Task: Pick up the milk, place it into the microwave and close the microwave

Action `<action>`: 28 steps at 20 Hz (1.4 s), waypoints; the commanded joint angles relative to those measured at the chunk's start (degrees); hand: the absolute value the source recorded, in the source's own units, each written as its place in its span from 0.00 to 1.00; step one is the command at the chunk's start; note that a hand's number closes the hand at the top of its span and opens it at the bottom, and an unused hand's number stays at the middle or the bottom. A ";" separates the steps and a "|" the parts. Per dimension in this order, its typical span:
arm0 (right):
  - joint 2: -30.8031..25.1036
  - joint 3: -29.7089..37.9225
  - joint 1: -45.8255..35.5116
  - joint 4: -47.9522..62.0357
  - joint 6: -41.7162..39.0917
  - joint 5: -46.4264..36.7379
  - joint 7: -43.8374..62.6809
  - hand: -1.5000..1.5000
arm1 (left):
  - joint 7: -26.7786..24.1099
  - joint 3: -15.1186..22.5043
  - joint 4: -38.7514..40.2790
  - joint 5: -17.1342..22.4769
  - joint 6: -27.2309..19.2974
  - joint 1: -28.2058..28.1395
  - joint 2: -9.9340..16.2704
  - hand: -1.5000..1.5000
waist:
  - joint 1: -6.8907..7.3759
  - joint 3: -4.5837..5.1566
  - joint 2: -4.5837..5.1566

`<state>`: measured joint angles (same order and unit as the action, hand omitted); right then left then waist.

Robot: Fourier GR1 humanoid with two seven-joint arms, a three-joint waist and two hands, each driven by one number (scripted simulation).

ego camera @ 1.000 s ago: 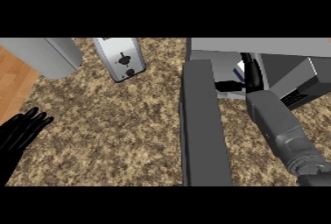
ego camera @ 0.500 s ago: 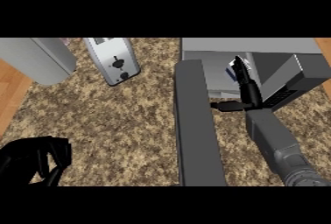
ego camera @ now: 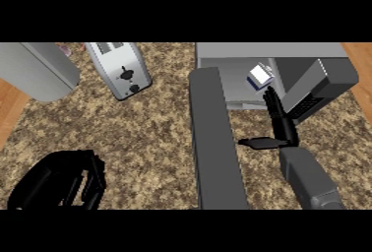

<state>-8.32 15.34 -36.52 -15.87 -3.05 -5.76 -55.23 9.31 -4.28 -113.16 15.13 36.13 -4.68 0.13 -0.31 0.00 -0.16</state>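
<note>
Head view: the milk (ego camera: 259,75) now sits inside the microwave (ego camera: 291,59), up around 1 o'clock, standing free. Half a second ago the right hand (ego camera: 280,120) was still up against the cavity; now it has backed out, fingers straight and apart, thumb sticking out toward 9 o'clock, holding nothing. So placing looks done, and only the closing is left. The microwave door (ego camera: 213,142) hangs wide open, running from center down to 6 o'clock. The left hand (ego camera: 62,182) has shifted to 8 o'clock, fingers curled, gripping nothing. The toaster (ego camera: 118,69) sits at 11.
</note>
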 commanded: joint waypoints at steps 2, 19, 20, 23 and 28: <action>0.61 -1.57 9.45 -7.93 -2.20 1.15 -0.33 0.00 | -1.83 3.52 0.58 -3.93 1.81 0.00 0.03 1.00 | -0.81 0.09 -0.35; -4.94 -6.24 39.97 -43.82 -11.15 5.14 3.74 0.00 | -17.00 28.48 33.07 -24.20 -17.95 17.56 -0.13 1.00 | -2.07 0.15 0.01; -5.60 -6.93 38.32 -43.51 -12.62 4.89 3.95 0.00 | -18.76 31.04 37.87 -24.54 -21.75 21.03 -0.13 1.00 | -2.65 0.15 0.21; -6.69 -6.84 41.36 -50.43 -12.78 5.95 4.75 0.00 | -22.06 37.16 44.51 -23.34 -29.51 22.13 -0.13 1.00 | -2.86 0.17 0.23; -8.84 -7.49 44.70 -59.51 -18.34 10.27 8.22 0.00 | -34.07 42.49 54.87 -18.96 -40.86 25.19 -0.12 1.00 | -3.50 0.24 0.44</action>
<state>-15.58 8.16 6.04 -68.16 -16.77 1.92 -48.44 -18.68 32.67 -65.35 -6.88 3.59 18.56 0.24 -3.20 0.17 0.08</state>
